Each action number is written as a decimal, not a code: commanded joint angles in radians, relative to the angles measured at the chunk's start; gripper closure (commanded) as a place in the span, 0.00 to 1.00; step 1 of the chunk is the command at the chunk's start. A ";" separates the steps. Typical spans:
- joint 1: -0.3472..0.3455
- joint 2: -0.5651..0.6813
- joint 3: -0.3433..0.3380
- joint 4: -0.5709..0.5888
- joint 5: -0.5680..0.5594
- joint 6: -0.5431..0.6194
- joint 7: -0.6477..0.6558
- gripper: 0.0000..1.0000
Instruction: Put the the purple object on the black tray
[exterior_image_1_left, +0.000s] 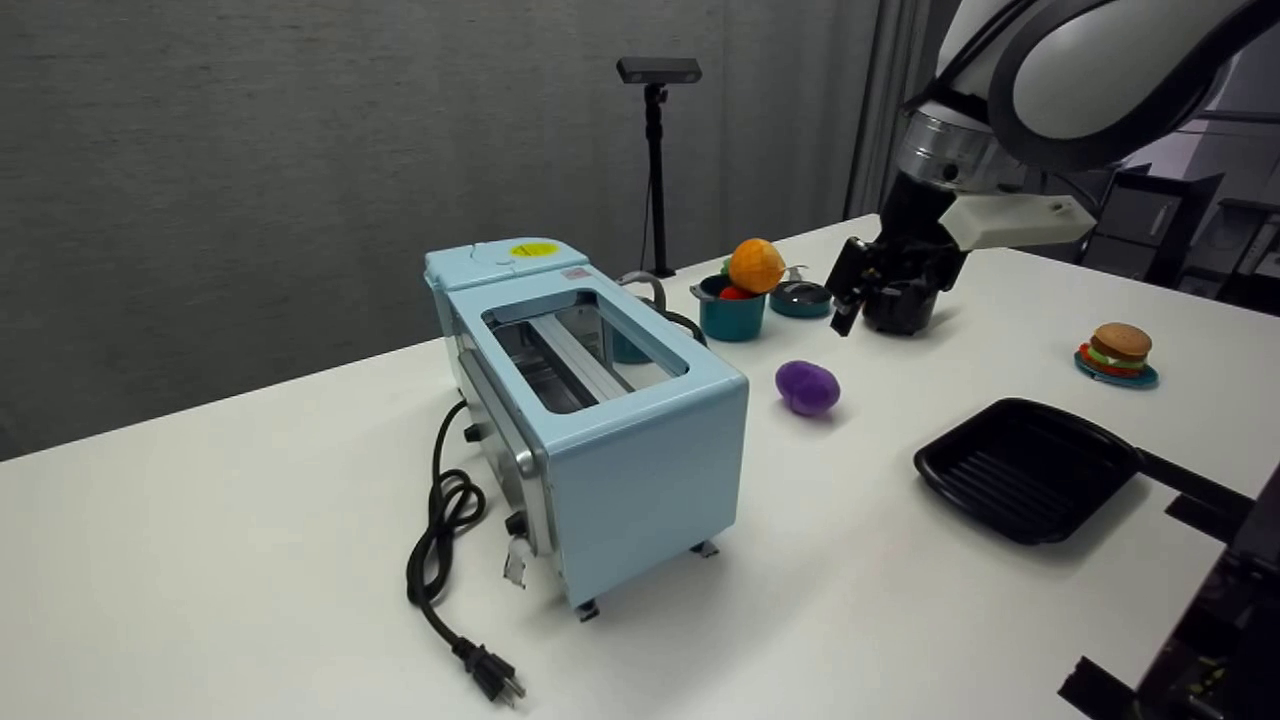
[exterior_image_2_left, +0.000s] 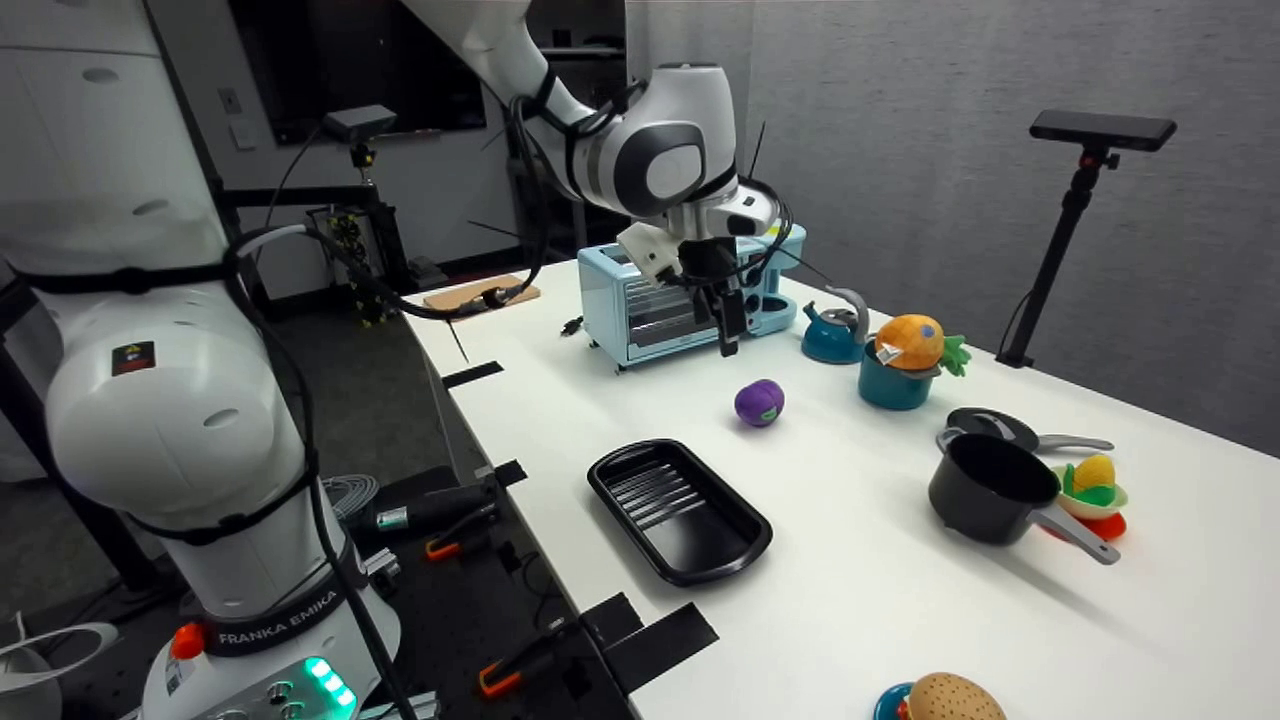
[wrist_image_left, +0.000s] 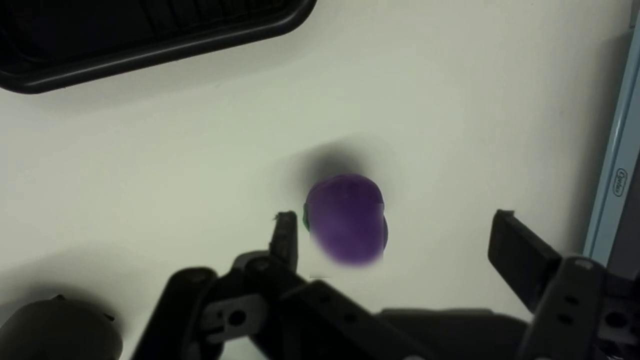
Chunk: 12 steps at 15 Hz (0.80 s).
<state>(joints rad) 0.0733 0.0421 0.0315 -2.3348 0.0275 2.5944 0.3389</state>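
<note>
Purple object (exterior_image_1_left: 808, 388), plain in an exterior view, shows green in the wrist view, gripper (wrist_image_left: 394, 222) wide.

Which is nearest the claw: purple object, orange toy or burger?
The purple object, framed by the open claw in the wrist view; the orange toy, atop the teal pot, and the burger, on its plate, sit farther off.

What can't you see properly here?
Dark round thing: cut off by left and bottom edges, wrist view.
Green mark on the purple object: too small, in an exterior view.
Inside bottom of the teal pot: hidden by its wall and the orange thing, both exterior views.
</note>
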 joint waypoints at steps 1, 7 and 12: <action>-0.001 0.085 -0.004 0.065 -0.061 0.019 0.051 0.00; 0.024 0.221 -0.024 0.188 -0.111 -0.004 0.072 0.00; 0.046 0.325 -0.047 0.285 -0.105 -0.012 0.072 0.00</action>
<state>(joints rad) 0.0880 0.2994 0.0150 -2.1275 -0.0520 2.5942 0.3708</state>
